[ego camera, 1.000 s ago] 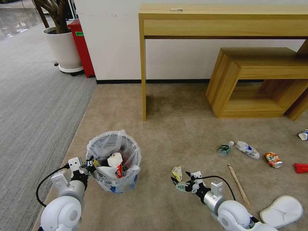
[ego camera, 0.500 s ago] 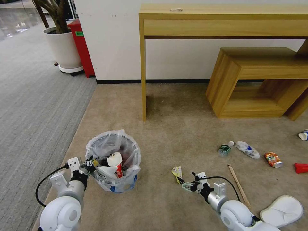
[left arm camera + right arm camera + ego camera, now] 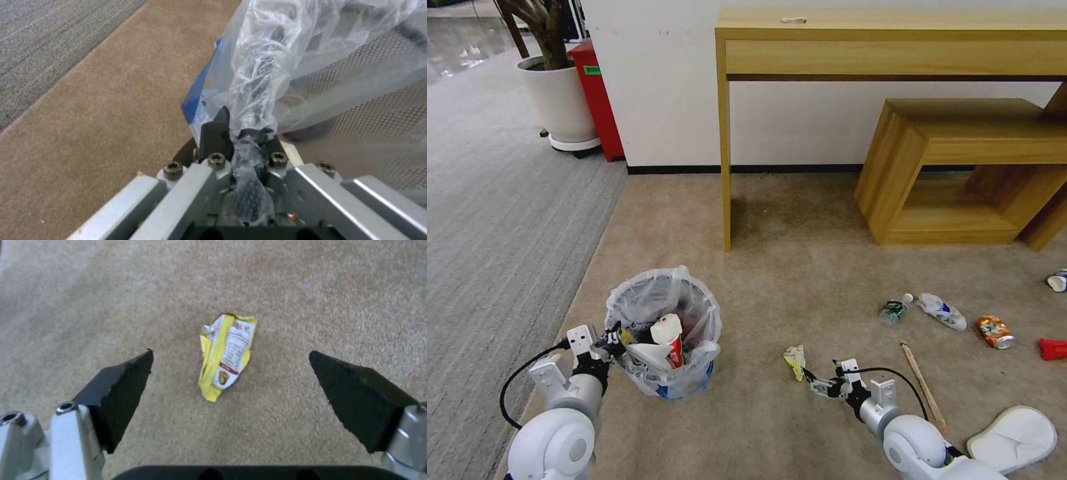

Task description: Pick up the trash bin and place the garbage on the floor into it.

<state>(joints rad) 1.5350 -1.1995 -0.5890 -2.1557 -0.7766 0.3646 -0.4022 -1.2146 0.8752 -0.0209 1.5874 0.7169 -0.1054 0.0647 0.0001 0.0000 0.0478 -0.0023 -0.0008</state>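
Beige carpet floor (image 3: pixel 800 267): two robot arms, a bin, scattered litter.

At lower left, the left gripper (image 3: pixel 247 140) is clamped on the rim and clear bag of the trash bin (image 3: pixel 662 333), which seems to rest on the floor. The right gripper (image 3: pixel 231 386), jaws spread wide, hovers just to the right of a crumpled yellow wrapper (image 3: pixel 227 353). More garbage (image 3: pixel 940 311) lies farther right.
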